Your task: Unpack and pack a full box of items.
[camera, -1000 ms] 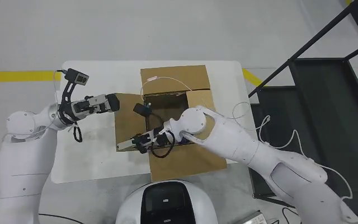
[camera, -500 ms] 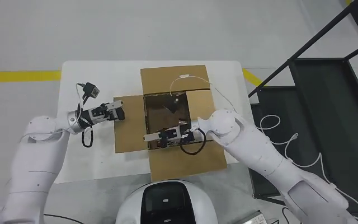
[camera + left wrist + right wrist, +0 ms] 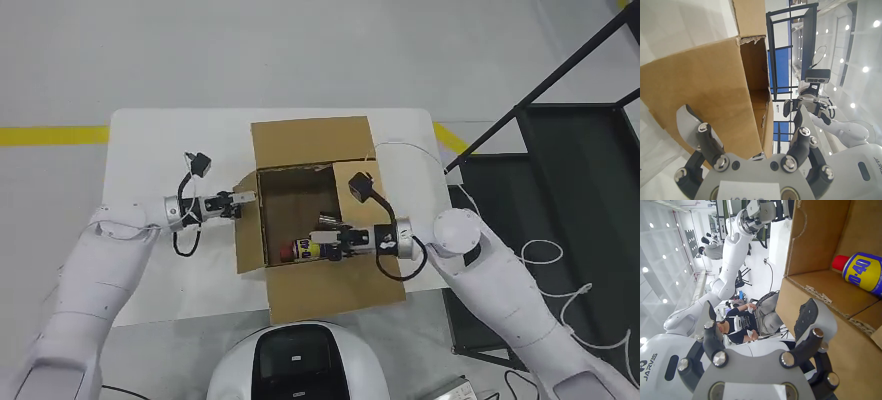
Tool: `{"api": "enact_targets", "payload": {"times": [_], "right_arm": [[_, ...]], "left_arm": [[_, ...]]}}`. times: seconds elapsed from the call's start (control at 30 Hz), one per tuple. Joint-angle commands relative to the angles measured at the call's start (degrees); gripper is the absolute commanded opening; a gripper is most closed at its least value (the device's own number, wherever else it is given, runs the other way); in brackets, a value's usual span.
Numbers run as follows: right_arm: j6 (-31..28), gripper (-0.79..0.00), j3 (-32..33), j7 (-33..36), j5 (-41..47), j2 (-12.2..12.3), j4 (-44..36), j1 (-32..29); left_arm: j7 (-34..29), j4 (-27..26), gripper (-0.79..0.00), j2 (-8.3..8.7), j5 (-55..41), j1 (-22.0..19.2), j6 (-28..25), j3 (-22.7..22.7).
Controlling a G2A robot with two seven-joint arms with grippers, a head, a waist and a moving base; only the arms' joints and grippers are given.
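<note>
1. One cardboard box (image 3: 292, 200) stands open on the white table (image 3: 160, 150). Its near flap (image 3: 325, 288) is folded out flat toward the robot.
2. One blue-and-yellow spray can (image 3: 300, 250) with a red cap lies on its side on the box floor, close against the near wall. In the right wrist view the can (image 3: 861, 273) rests in a bottom corner of the box.
3. The right gripper (image 3: 322, 247) hangs over the near right part of the box, just beside the can and pointing toward it. Its fingers (image 3: 808, 315) are spread wide and hold nothing.
4. The left gripper (image 3: 243, 200) sits at the box's left side, at the far end of the left flap (image 3: 248, 240), which is tilted up rather than lying flat. Its fingers (image 3: 687, 118) are also spread wide. In the left wrist view a cardboard edge runs between them, but I cannot tell whether either finger touches it.
5. The far flap (image 3: 312, 142) lies folded out flat on the table.
6. A black rack (image 3: 560, 180) stands beside the table, on the robot's right.
</note>
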Motion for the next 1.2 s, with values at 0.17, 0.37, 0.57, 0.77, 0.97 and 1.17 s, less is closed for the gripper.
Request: {"api": "enact_targets", "payload": {"times": [0.17, 0.37, 0.57, 0.77, 0.97, 1.17], "right_arm": [[-0.6, 0.000, 3.7, 0.6, 0.1, 0.7, -1.5, -2.7], [-1.1, 0.000, 7.5, 0.8, 0.2, 1.4, -1.8, -5.4], [-2.8, 0.000, 13.5, 0.0, 2.3, 2.2, -0.9, -9.5], [-3.0, 0.000, 17.4, -0.8, 2.5, 2.8, -1.9, -13.9], [-3.3, 0.000, 18.2, -1.2, 2.6, 2.9, -2.3, -15.8], [-3.3, 0.000, 18.0, -1.1, 2.5, 2.8, -2.3, -15.9]], "left_arm": [[-2.7, -4.8, 0.000, 0.88, -4.0, -0.9, 0.6, -3.3], [-3.0, -17.8, 0.000, 2.05, -6.1, 0.9, 6.2, -6.7], [-0.5, -23.5, 0.000, 0.84, -3.1, -1.1, 11.9, -0.7], [5.2, -19.2, 0.000, -2.57, -1.4, -5.5, 14.3, 10.1], [10.5, -12.0, 0.000, -6.13, -1.8, -8.5, 10.0, 17.4], [9.2, -10.5, 0.000, -6.67, -1.7, -9.4, 8.5, 18.3]]}}
